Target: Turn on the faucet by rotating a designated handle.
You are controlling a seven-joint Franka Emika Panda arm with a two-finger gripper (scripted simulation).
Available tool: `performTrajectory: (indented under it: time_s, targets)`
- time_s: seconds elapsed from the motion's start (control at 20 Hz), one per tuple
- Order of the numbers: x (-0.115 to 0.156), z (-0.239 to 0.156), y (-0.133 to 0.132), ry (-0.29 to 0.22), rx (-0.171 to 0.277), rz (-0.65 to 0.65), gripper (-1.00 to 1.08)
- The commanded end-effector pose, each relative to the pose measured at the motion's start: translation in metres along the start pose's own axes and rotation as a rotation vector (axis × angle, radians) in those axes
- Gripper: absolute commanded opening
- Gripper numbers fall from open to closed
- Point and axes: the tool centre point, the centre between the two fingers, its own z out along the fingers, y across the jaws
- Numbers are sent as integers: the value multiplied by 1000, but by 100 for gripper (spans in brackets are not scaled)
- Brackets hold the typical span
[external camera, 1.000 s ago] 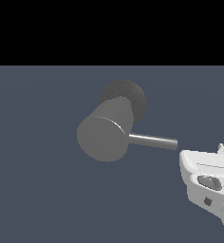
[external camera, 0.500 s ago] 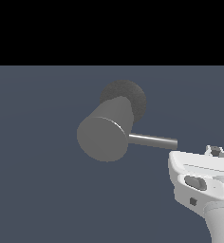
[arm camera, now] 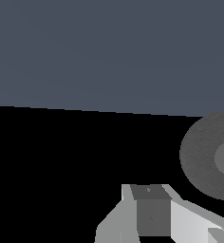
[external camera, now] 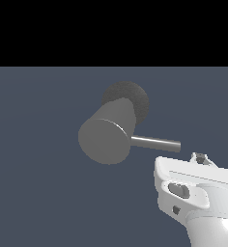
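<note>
Centrally in the exterior view we see the faucet [external camera: 106, 140], a thick matte grey cylinder whose flat round end faces us, set on a darker, rough-textured rounded base [external camera: 133, 99] behind and above it. From the cylinder's side the handle [external camera: 155, 143], a thin shiny metal rod, sticks out straight toward the exterior view's right, roughly level with a slight downward tilt.

Our gripper [external camera: 201, 158] comes in from the lower corner on the exterior view's right. Its white body fills that corner, and only a small dark-tipped part of the fingers [external camera: 200, 157] shows above the housing, just beyond the free end of the handle and a little lower. We see a gap between that tip and the rod, so nothing is touching. We cannot tell from either picture whether the jaws are apart or together.

On the wrist view we find one grey finger [arm camera: 149, 213] at the frame edge and the rough dark base [arm camera: 204, 156] of the faucet off to one side. The handle does not show there.

The ground [external camera: 38, 193] is plain blue-grey.
</note>
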Motion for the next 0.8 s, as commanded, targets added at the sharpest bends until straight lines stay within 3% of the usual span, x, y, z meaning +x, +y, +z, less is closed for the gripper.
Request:
performTrajectory:
  time_s: [0.0, 0.5, 0.75]
  targets:
    - [-1, -3, 11, 8, -17, 13, -100]
    - [-9, -8, 53, 7, -78, 44, -100]
    - [-2, -15, 69, 33, -112, 34, -100]
